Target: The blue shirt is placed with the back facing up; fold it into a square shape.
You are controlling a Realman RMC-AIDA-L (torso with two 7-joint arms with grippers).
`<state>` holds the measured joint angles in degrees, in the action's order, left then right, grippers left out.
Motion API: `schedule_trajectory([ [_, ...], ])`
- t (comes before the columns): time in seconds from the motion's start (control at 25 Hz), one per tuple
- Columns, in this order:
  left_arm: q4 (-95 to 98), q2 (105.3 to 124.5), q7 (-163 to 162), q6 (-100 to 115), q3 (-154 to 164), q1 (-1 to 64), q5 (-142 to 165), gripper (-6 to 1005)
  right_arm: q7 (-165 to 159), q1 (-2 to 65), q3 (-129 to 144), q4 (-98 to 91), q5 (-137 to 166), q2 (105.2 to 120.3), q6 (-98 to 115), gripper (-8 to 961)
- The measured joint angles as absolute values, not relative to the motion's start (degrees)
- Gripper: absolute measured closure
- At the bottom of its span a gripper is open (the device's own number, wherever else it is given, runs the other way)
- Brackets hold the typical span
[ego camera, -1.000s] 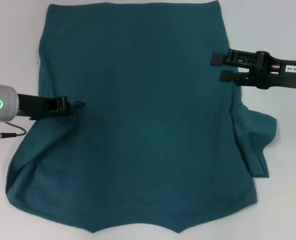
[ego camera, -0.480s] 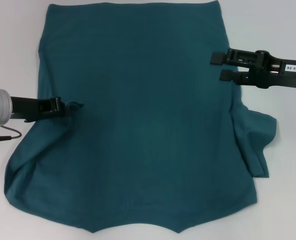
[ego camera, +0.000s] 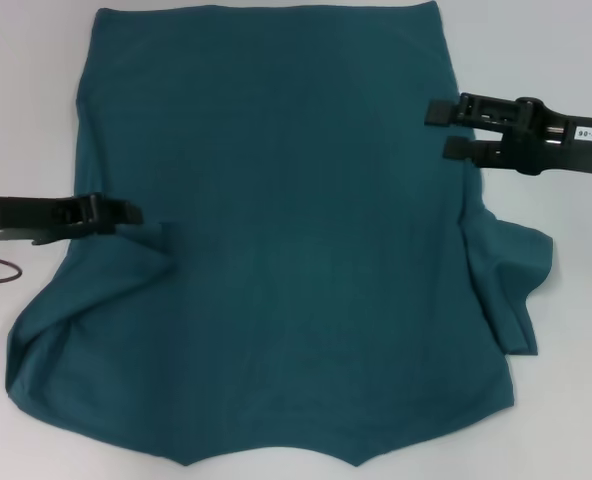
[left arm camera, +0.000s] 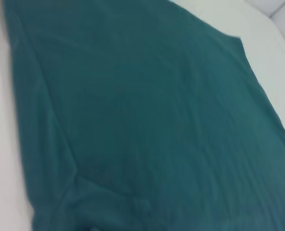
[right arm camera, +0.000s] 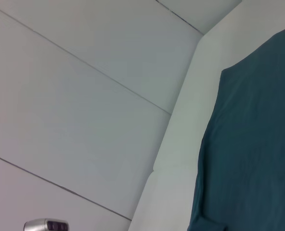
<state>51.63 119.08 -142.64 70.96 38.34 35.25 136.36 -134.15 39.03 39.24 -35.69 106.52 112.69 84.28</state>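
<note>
The blue shirt (ego camera: 276, 230) lies spread flat on the white table, plain back up, filling most of the head view. My left gripper (ego camera: 131, 214) is at the shirt's left side, partly open and empty, with a crease beside it. My right gripper (ego camera: 444, 131) is open and hovers over the shirt's right edge, empty. The right sleeve (ego camera: 511, 270) sticks out to the right below it. The left wrist view shows the shirt's cloth (left arm camera: 147, 120) and some of the white table. The right wrist view shows the shirt's edge (right arm camera: 253, 159).
The white table (ego camera: 566, 400) shows bare strips on both sides of the shirt. A thin cable (ego camera: 1, 275) hangs by my left arm at the left edge.
My left gripper has drawn back to the left, opening and letting go of the pinched fabric. The right gripper has barely moved.
</note>
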Motion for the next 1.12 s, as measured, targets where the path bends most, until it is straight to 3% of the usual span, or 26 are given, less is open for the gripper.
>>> schedule_trajectory([
  [0.12, 51.6, 117.89, -142.1, 70.6, 38.3, 33.8, 135.5, 555, -134.2, 39.1, 39.2, -35.7, 106.5, 112.67, 84.2, 30],
  [0.36, 51.5, 116.76, -134.7, 69.9, 35.8, 31.6, 135.7, 505, -134.2, 39.1, 39.2, -35.7, 106.5, 112.67, 84.2, 30],
  [1.12, 50.0, 117.79, -119.7, 68.8, 34.4, 28.0, 136.2, 483, -134.4, 39.0, 39.2, -35.7, 106.5, 112.41, 84.2, 30],
])
